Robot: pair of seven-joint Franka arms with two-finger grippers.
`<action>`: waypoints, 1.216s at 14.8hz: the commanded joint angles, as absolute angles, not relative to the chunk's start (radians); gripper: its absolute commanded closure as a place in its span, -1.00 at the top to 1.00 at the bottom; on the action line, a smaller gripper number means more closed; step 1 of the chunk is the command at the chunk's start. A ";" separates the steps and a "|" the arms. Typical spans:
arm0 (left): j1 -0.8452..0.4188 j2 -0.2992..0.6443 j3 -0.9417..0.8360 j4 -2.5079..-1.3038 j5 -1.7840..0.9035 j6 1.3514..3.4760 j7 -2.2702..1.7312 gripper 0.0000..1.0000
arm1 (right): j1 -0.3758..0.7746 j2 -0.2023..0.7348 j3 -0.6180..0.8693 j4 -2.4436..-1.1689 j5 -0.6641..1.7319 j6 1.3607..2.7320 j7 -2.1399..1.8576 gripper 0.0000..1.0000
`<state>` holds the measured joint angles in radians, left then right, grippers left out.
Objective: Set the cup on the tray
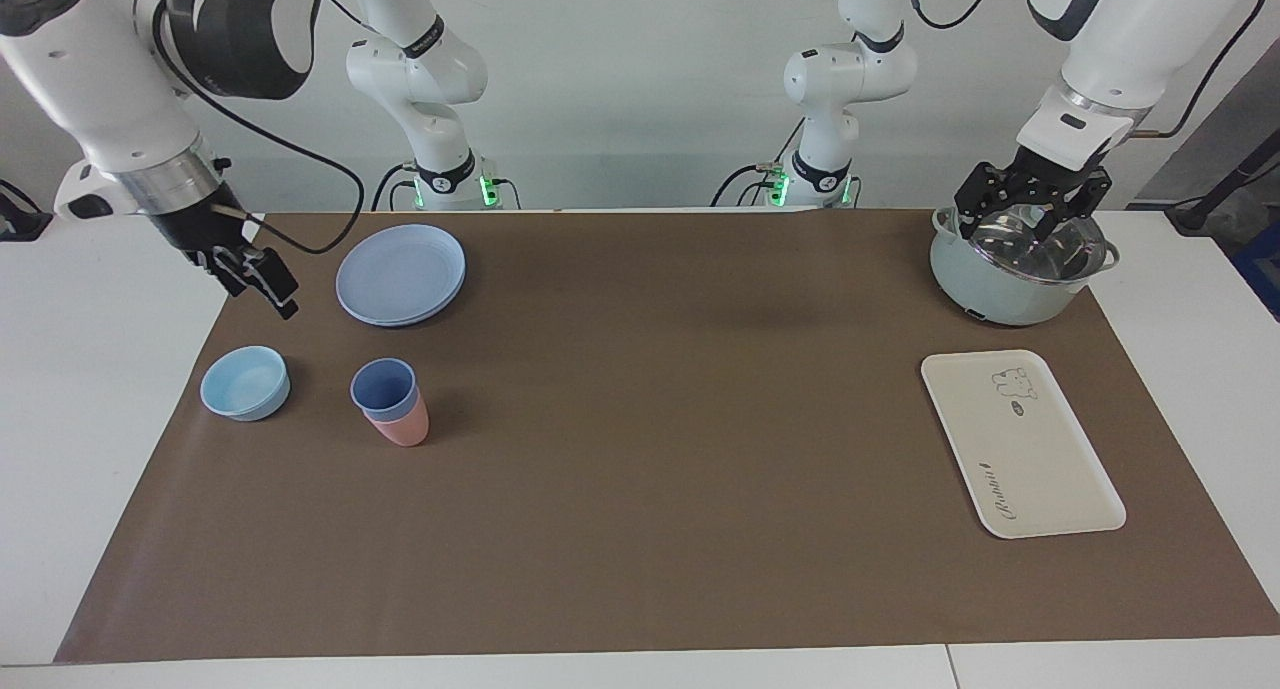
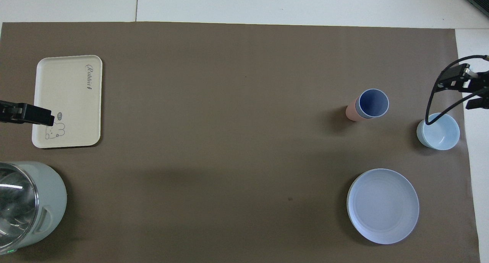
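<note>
The periwinkle-blue cup stands upright, nested inside a pink cup, on the brown mat toward the right arm's end; it also shows in the overhead view. The cream tray with the bear drawing lies flat and bare toward the left arm's end, also in the overhead view. My right gripper is open and empty, raised over the mat's edge near the light-blue bowl, apart from the cup. My left gripper is open and empty raised near the tray.
A light-blue bowl sits beside the cups, closer to the right arm's end. A round blue plate lies nearer to the robots than the cups. A pale green pot with a glass lid stands nearer to the robots than the tray.
</note>
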<state>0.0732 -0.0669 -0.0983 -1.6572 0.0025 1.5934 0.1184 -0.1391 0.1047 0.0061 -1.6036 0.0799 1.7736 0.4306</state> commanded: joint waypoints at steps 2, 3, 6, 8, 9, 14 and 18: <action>0.083 -0.092 -0.103 -1.680 0.006 1.586 0.110 1.00 | -0.196 0.282 0.014 -1.450 0.150 1.798 0.595 0.77; 0.083 -0.092 -0.103 -1.681 0.008 1.586 0.112 1.00 | -0.202 0.325 0.014 -1.410 0.159 1.799 0.627 0.77; 0.083 -0.092 -0.103 -1.681 0.006 1.586 0.110 1.00 | -0.224 0.415 0.014 -1.344 0.236 1.807 0.783 0.77; 0.083 -0.092 -0.103 -1.681 0.006 1.586 0.112 1.00 | -0.232 0.458 0.014 -1.339 0.281 1.822 0.831 0.77; 0.083 -0.092 -0.103 -1.680 0.006 1.586 0.110 1.00 | -0.238 0.472 0.014 -1.339 0.284 1.831 0.837 0.77; 0.081 -0.092 -0.104 -1.680 0.008 1.589 0.109 1.00 | -0.278 0.587 0.015 -1.341 0.452 1.827 0.848 0.77; 0.093 -0.091 -0.101 -1.678 0.005 1.597 0.072 1.00 | -0.271 0.614 0.015 -1.417 0.549 1.835 0.848 0.77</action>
